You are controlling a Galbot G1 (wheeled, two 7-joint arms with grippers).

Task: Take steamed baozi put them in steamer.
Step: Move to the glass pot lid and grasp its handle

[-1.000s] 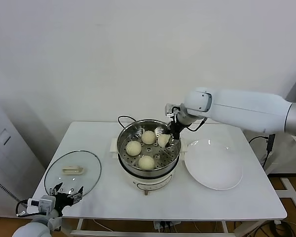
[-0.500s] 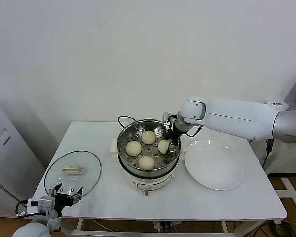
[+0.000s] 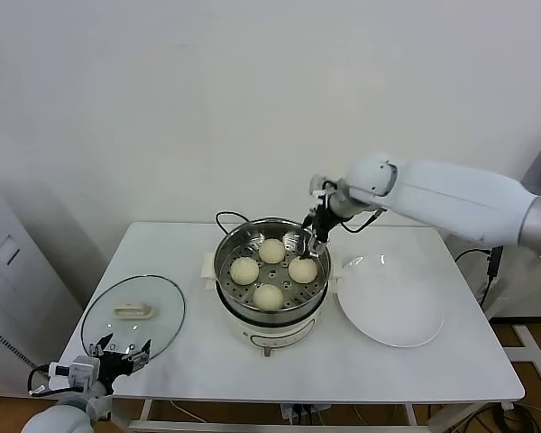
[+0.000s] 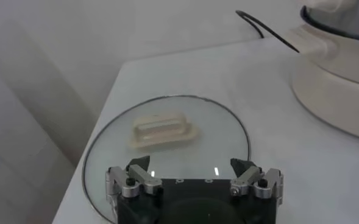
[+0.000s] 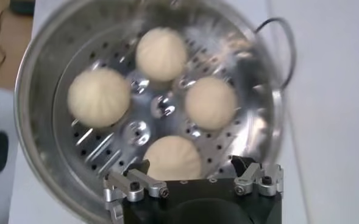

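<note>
The steamer (image 3: 220, 263) stands at the table's middle, a steel pot on a white base. Four baozi lie on its perforated tray: far (image 3: 271, 250), left (image 3: 244, 270), right (image 3: 302, 269) and near (image 3: 268, 296). My right gripper (image 3: 316, 237) hangs open and empty just above the steamer's far right rim, over the right baozi. The right wrist view shows all four baozi in the steamer (image 5: 39, 140), one of them (image 5: 172, 158) right under the open right gripper (image 5: 194, 167). My left gripper (image 3: 119, 350) is parked open at the table's front left corner.
An empty white plate (image 3: 389, 302) lies right of the steamer. The glass lid (image 3: 132, 313) with its cream handle lies at the front left, just beyond the left gripper (image 4: 194, 165). A black cord (image 3: 230, 216) runs behind the steamer.
My right gripper lowered the fourth baozi onto the tray's right side, let it go, and rose back toward the far right rim. The left arm has not moved.
</note>
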